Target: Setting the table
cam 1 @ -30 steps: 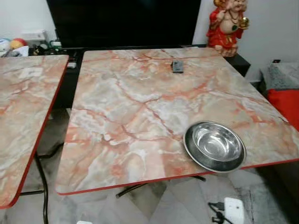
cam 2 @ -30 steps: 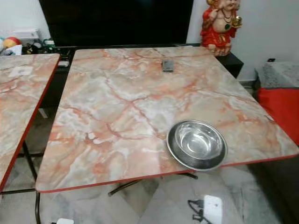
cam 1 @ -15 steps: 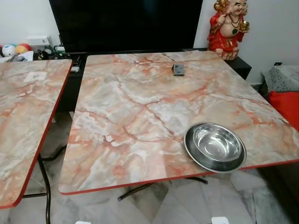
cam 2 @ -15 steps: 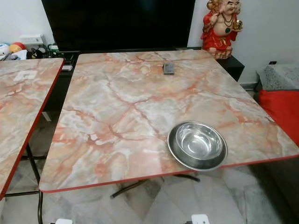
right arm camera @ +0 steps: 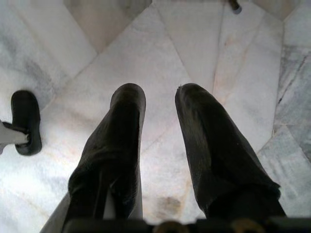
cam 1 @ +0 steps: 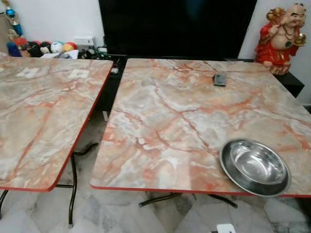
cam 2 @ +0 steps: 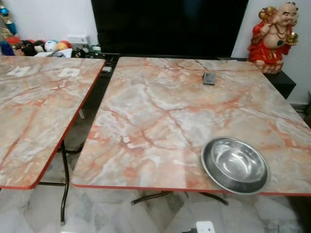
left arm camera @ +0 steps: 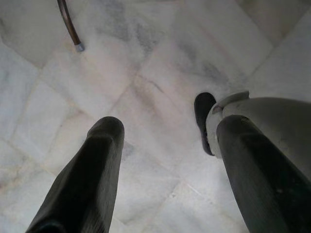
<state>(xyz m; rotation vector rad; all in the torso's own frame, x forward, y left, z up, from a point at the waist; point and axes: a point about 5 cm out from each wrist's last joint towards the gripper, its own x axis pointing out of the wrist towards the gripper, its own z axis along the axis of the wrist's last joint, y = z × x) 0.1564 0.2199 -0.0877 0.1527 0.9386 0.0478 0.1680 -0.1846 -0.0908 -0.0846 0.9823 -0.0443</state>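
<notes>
Our view has swung left since a moment ago: the steel bowl (cam 1: 254, 166) now sits nearer the right edge of frame, at the near right corner of the marbled desk (cam 1: 170, 126), and more of the second desk (cam 1: 43, 107) shows. Likely we're turning away to fetch more. The left claw (left arm camera: 165, 145) hangs spread wide and the right claw (right arm camera: 158, 104) slightly parted, both empty above the marble floor (left arm camera: 146, 58). A dark screen (cam 1: 177, 26) and red figurine (cam 1: 282, 31) stand behind.

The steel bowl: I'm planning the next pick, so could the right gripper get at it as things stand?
Probably not yet: the right gripper hangs open over the floor, while the steel bowl sits near the table's front edge, nothing above it.
</notes>
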